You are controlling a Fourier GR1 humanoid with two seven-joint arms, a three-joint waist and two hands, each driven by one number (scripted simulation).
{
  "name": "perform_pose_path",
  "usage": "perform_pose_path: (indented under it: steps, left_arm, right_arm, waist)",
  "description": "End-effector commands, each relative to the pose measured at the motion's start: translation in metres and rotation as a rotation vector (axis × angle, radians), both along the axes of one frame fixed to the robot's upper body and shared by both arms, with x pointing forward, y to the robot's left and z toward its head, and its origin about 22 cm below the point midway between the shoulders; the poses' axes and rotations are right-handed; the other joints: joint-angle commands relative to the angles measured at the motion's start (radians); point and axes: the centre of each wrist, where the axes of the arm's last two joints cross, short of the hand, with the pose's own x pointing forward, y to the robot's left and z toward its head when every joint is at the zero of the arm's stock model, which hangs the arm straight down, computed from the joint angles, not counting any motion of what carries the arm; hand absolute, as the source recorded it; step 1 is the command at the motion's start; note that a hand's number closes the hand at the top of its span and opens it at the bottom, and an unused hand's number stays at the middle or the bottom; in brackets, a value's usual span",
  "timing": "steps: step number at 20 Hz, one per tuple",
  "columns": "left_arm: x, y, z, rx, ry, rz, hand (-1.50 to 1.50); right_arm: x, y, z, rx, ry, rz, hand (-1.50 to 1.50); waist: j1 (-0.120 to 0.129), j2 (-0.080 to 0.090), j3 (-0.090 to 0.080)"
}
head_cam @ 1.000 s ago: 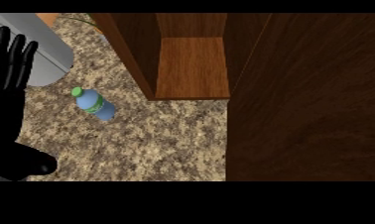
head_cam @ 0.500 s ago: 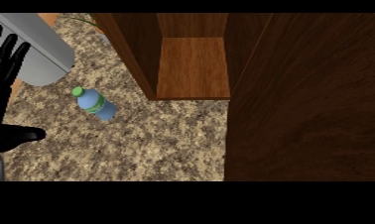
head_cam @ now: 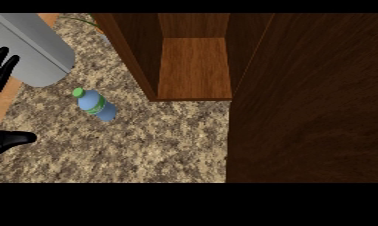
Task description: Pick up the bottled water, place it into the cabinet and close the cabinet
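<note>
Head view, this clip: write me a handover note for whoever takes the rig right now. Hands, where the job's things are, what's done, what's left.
Left hand: at the view's left edge, fingers straight, holding nothing, apart from the bottle.
Right hand: not in view.
Bottled water: standing on the counter, green cap on top, left of the cabinet, untouched.
Cabinet: open, wooden shelf bare as far as it shows; its door stands open on the right.
A grey object sits above and left of the bottle.
Done: nothing yet.
Left: grasp the bottle, set it in the cabinet, close the door.
</note>
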Motion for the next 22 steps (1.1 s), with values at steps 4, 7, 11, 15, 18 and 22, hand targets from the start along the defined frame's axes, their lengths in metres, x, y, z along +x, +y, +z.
perform_pose_path:
  steps: [4, 7, 11, 15, 18, 22]
  left_arm:
    - [0.004, 0.003, -0.043, -0.017, 0.070, 0.036, -1.50]
    - [0.014, 0.014, -0.067, -0.020, 0.119, 0.017, -1.50]
    - [0.017, 0.018, -0.095, -0.023, 0.219, -0.003, -1.50]
    - [0.035, 0.020, -0.129, -0.090, 0.253, 0.006, -1.50]
    - [0.034, 0.018, -0.150, -0.115, 0.279, 0.006, -1.50]
    - [0.041, 0.026, -0.172, -0.094, 0.285, 0.028, -1.50]
  right_arm:
    - [-0.033, -0.001, 0.034, -0.016, -0.046, 0.015, -1.50]
    - [-0.032, -0.004, 0.028, -0.013, -0.034, 0.004, -1.50]
    - [-0.039, 0.006, 0.034, -0.001, -0.034, -0.017, -1.50]
    - [-0.043, 0.003, 0.030, -0.002, -0.059, 0.003, -1.50]
    - [-0.050, -0.005, 0.034, -0.021, -0.049, 0.025, -1.50]
    - [-0.053, 0.002, 0.028, -0.012, -0.043, 0.019, -1.50]
  waist:
    - [-0.004, 0.001, -0.001]
    - [-0.006, 0.003, -0.001]
    - [-0.009, 0.003, -0.002]
    - [-0.027, 0.004, -0.002]
    - [-0.026, 0.003, -0.002]
    - [-0.033, 0.006, -0.003]
